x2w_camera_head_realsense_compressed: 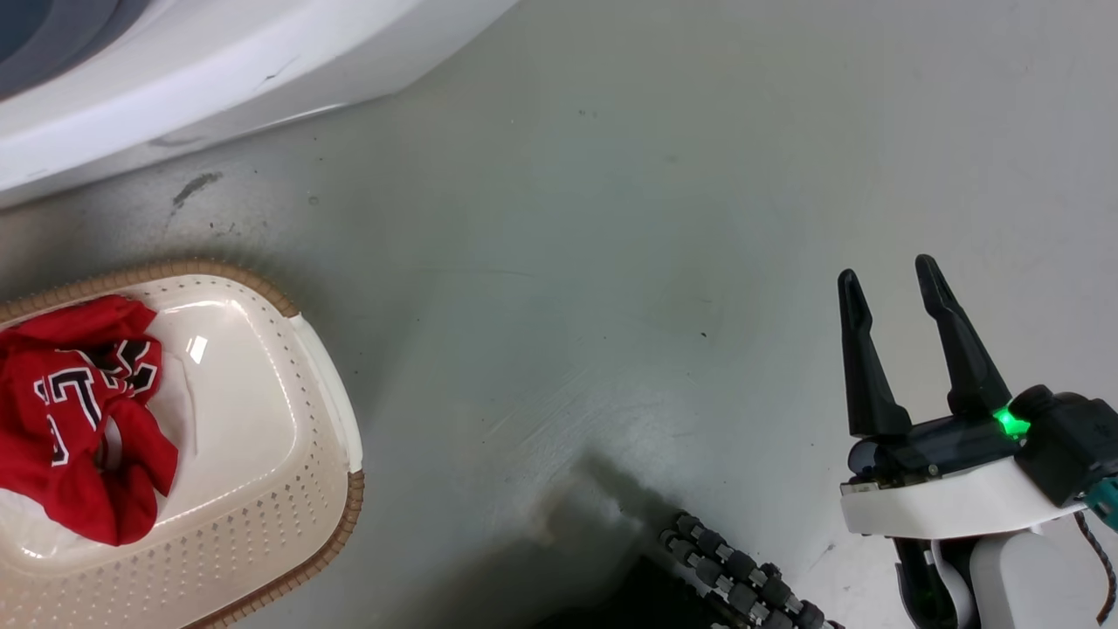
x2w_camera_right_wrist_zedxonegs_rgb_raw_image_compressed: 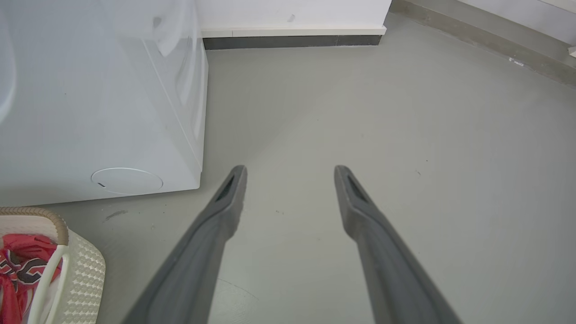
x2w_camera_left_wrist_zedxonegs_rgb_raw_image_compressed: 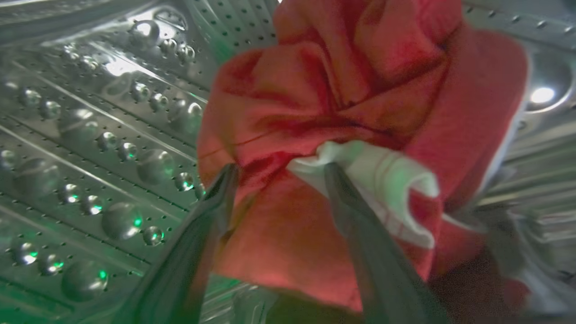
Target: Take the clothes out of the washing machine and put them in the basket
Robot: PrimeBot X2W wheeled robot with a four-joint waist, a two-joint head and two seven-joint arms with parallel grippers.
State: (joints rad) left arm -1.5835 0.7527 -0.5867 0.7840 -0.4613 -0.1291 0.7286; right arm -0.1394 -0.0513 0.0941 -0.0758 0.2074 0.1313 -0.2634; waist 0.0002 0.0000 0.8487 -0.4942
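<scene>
The red jersey (x2w_camera_left_wrist_zedxonegs_rgb_raw_image_compressed: 360, 90) lies bunched against the steel drum (x2w_camera_left_wrist_zedxonegs_rgb_raw_image_compressed: 90, 148) of the washing machine (x2w_camera_head_realsense_compressed: 175, 79), dead ahead of my left gripper (x2w_camera_left_wrist_zedxonegs_rgb_raw_image_compressed: 279, 173), its heap running away along my fingers' line. Those fingers stand spread, tips touching the cloth either side of a fold by the white trim (x2w_camera_left_wrist_zedxonegs_rgb_raw_image_compressed: 382, 175); nothing is pinched yet. That arm is plainly nearer. I judge closing comes next, then drawing straight back, where loose cloth might drag. The other jersey (x2w_camera_head_realsense_compressed: 79, 411) sits in the basket (x2w_camera_head_realsense_compressed: 349, 489) at my left. My right gripper (x2w_camera_head_realsense_compressed: 886, 273) hangs spread and empty over open floor (x2w_camera_head_realsense_compressed: 611, 262).
</scene>
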